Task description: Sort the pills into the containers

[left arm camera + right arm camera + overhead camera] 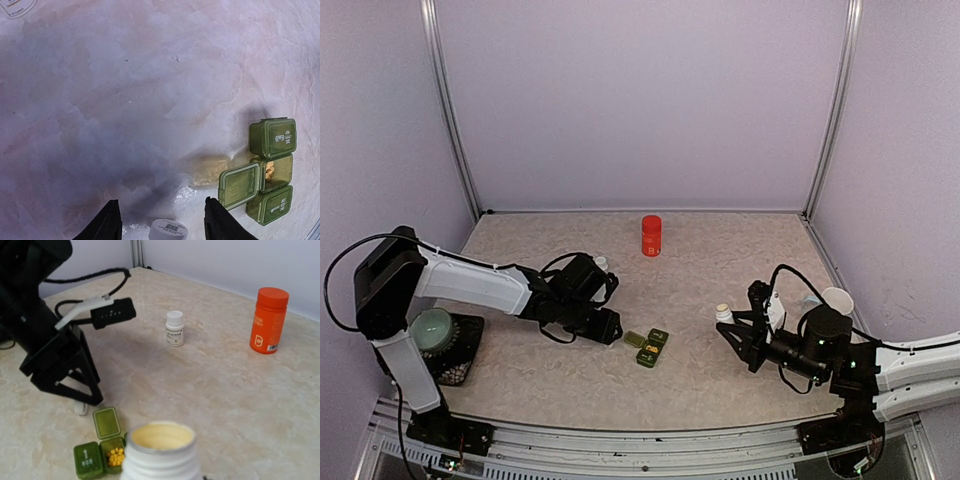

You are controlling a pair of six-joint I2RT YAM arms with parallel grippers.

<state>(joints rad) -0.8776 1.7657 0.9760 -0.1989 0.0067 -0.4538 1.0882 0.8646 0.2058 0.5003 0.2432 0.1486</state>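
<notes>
The dark green containers point(272, 170) lie on the table as a strip of three point(651, 347). The middle compartment's lid point(240, 185) is swung open, and yellow pills point(270, 170) lie inside it point(116, 456). The two end lids are closed. My left gripper point(161, 200) is open, low over the table just left of the strip point(610, 328). A small white cap point(168, 230) lies between its fingers, touching neither. My right gripper point(725, 322) is shut on an uncapped white pill bottle point(160, 450), held right of the strip with its mouth showing; its fingers are hidden in the right wrist view.
An orange bottle point(651, 235) stands at the back middle. A small capped white bottle point(174, 328) stands behind the left arm. A pale mug point(433, 325) sits on a black base at the far left. A white round object point(838, 298) lies by the right arm.
</notes>
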